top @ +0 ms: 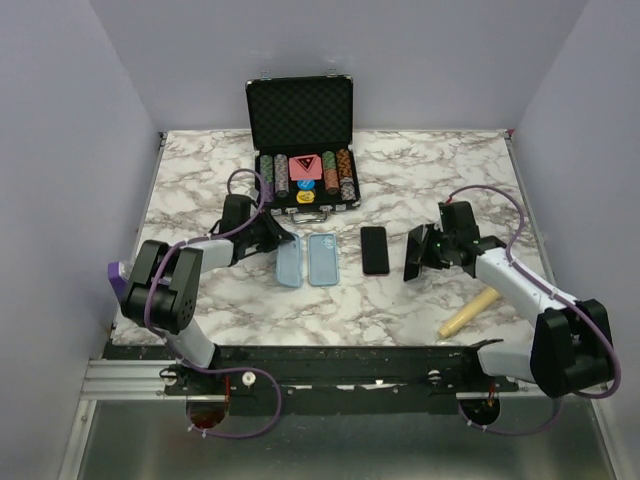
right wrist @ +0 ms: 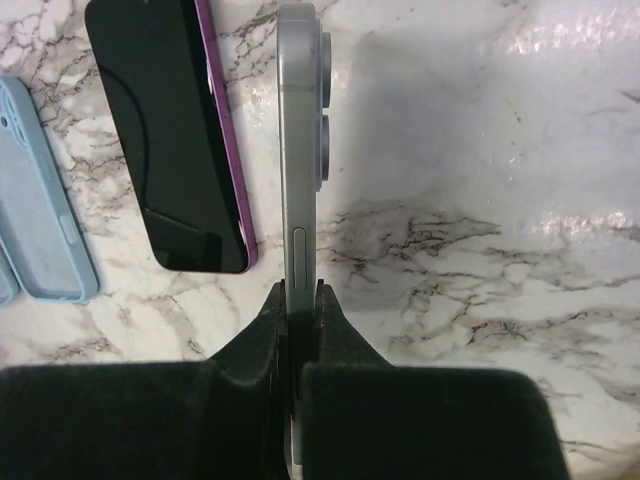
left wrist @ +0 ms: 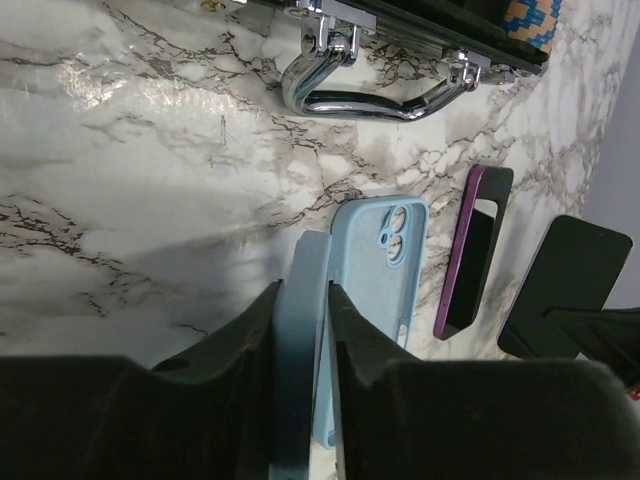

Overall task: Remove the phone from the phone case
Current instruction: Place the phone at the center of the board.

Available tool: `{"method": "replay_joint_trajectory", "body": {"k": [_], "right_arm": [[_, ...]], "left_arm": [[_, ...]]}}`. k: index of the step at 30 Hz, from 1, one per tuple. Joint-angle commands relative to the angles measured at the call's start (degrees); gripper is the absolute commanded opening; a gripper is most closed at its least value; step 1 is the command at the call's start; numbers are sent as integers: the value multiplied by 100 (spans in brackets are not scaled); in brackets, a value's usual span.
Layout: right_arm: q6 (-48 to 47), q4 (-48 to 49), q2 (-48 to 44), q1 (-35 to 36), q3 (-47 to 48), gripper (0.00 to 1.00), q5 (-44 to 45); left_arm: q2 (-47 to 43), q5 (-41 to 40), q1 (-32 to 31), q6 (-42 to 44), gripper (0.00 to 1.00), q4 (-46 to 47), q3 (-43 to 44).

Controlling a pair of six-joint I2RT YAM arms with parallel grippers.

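Blue case (left wrist: 305, 262) pinched edge-up in left gripper (left wrist: 303, 290) | grey phone (right wrist: 297, 130) pinched in right gripper (right wrist: 298, 292)

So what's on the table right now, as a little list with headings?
left gripper: shut on blue case, stood on edge
right gripper: shut on grey phone, also on edge
second blue case: lying flat
purple phone: lying flat beside it
poker chip box: open, at the back
wooden stick: lying off to the right
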Motion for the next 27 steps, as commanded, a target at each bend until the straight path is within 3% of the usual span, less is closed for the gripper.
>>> {"method": "replay_joint_trajectory", "body": {"k": [1,7,9,12,14,20,27], "right_arm": [[-504,584,212,-247,337,1,-493],[-759,839,458,-520,267,1,-1241],[-803,883,547,-591,276,1,-1398],[-812,945,669,-635,284,1,-1479],[-812,962,775,-678,302,1,-1514],[-794,1138,1074,-837,214,1,-1786],[-873,1226,1504,-1013,337,1,-2260]], "left_arm": [[34,-43,41,114,37,-323,267],[-107,-218,41,35,52,-648,284],[-238,-455,41,87,56,-1059,363],[-502,-710,41,96,71,-1543,460],[-686,-938,41,52,74,-1904,513],[-1371,-1615,41,17,77,-2810,548],[-2470,-1661,32,271,79,-3258,627]]}}
